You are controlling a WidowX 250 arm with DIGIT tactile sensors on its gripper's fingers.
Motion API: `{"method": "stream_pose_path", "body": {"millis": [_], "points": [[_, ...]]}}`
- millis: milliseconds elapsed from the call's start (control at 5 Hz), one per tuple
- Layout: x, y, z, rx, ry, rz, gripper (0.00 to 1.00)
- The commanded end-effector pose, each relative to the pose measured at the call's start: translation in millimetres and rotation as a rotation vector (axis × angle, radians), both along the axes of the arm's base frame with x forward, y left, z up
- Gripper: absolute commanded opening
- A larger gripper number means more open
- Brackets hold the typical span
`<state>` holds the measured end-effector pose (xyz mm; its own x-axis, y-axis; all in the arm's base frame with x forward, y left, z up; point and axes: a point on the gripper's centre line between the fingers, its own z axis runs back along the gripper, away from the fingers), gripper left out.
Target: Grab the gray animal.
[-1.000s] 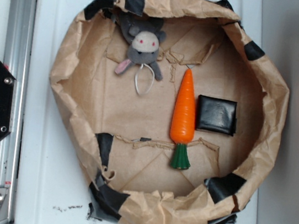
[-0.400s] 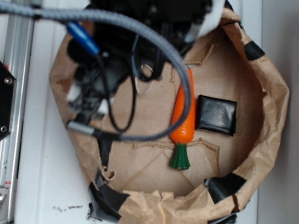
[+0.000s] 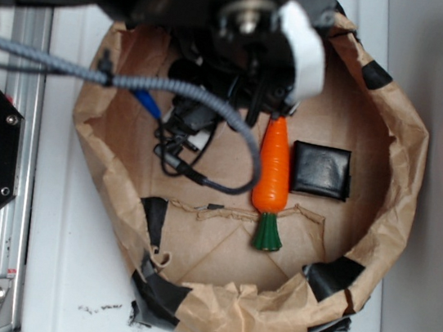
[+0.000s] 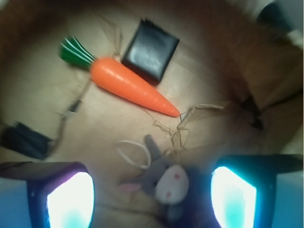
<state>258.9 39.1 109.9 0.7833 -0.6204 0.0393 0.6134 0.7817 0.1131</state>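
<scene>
Gray animal (image 4: 166, 183) lies on the brown paper floor of a crumpled paper basin (image 3: 404, 159), low in the wrist view and between the two glowing fingers (image 4: 69, 199) of the gripper (image 4: 152, 199). Its pale muzzle with pink nostrils points toward the camera, a pink-lined ear droops to one side, and a white string loop (image 4: 130, 152) trails from it across the paper. The jaws stand wide apart, one on each side of the toy, and nothing is clamped between them; whether they touch the toy cannot be told through the blur.

Just beyond the toy, an orange plastic carrot (image 4: 133, 85) with a green top (image 4: 76, 51) lies on the same paper floor, its tip pointing toward a torn, curled strip of paper (image 4: 190, 118). A black square pouch (image 4: 149, 50) rests flat beside the carrot, close against its side.

From the exterior view, the robot arm (image 3: 226, 18) and its gray cable (image 3: 134, 81) hang over the upper part of the basin and hide the toy entirely. Carrot (image 3: 273, 169) and pouch (image 3: 320, 170) show clearly to the right of the arm, side by side. Black tape patches (image 3: 336, 275) hold the basin's rolled rim together. The basin sits on a white surface (image 3: 66, 276), with a metal rail (image 3: 12, 186) along the left edge.
</scene>
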Motion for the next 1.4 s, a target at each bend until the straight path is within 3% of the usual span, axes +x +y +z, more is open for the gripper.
{"method": "stream_pose_path", "body": {"millis": [0,200,400,1200], "points": [[7,13,-42,0.049,-0.011,-0.278,1.00],[6,40,-45,0.131,0.017,-0.254,1.00],[0,54,-46,0.075,-0.001,-0.200,1.00],[-4,53,-44,0.072,-0.006,-0.198,1.00]]}}
